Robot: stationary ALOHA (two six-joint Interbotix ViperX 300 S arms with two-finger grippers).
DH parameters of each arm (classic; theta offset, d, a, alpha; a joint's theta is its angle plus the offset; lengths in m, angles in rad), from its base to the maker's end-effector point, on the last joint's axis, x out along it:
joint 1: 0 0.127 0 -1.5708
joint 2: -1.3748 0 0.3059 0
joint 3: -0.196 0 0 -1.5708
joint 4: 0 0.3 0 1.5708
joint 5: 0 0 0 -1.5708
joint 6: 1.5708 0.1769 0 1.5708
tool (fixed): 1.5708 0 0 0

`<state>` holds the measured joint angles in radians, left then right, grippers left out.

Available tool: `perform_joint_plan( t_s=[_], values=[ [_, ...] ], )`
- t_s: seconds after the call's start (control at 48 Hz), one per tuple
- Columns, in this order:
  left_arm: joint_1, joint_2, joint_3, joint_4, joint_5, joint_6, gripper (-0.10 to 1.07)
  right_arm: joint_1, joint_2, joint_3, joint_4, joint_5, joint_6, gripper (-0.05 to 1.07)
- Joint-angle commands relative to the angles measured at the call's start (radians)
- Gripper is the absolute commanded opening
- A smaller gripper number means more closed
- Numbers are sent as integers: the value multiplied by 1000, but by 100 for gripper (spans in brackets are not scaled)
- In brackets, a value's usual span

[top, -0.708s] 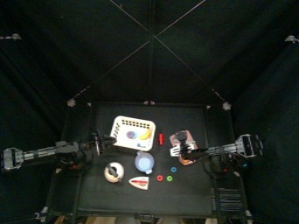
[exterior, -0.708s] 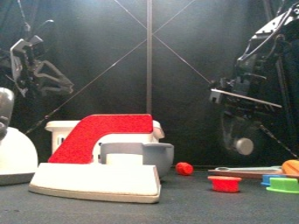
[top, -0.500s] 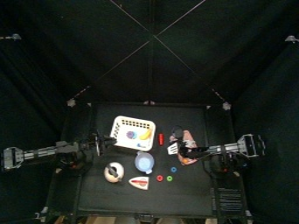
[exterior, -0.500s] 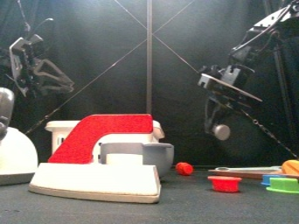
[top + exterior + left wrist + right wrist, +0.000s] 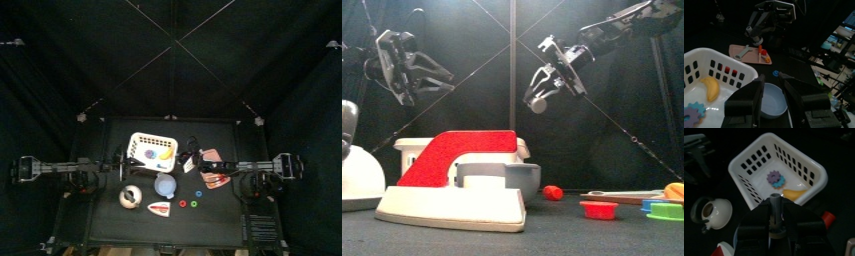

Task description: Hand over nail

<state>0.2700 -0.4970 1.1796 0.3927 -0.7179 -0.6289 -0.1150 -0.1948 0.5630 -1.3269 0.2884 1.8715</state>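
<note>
Since the right gripper (image 5: 775, 218) already pinches the grey toy nail (image 5: 775, 208), light, stiff and slick, we'd take its free end with the left gripper (image 5: 774, 95), fingers wide.

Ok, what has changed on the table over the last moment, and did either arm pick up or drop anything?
The right gripper rose and swung in toward the table's middle, holding the grey nail between its jaws. The left gripper, jaws open and empty, also lifted and moved toward the middle. No handover has happened. The white basket, the pink tray and the red-and-white piece in front stayed put.
</note>
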Motion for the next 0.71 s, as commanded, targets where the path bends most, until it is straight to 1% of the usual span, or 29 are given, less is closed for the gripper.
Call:
perform_joint_plan(
  t_s=[0.0, 0.042, 0.104, 0.208, 0.354, 0.5, 0.688],
  values=[
    [-5, 37, -38, -3, -103, 17, 88, -2, -2, -55, -32, -32, -2, 50],
    [-6, 58, -44, -3, -153, 25, 92, -2, 5, -66, -40, -43, -2, 50],
    [-6, 87, -51, -5, -199, 34, 96, 0, 15, -86, -43, -48, -2, 50],
    [-6, 160, -74, -25, -262, 57, 99, 3, 31, -110, -46, -52, -2, 50],
    [-6, 261, -120, -72, -327, 84, 99, 5, 61, -149, -49, -55, -3, 50],
    [-9, 359, -163, -109, -420, 91, 99, 6, 80, -169, -57, -67, -3, 50],
    [-9, 454, -202, -121, -514, 91, 99, 15, 97, -187, -57, -69, -3, 50]
  ],
)
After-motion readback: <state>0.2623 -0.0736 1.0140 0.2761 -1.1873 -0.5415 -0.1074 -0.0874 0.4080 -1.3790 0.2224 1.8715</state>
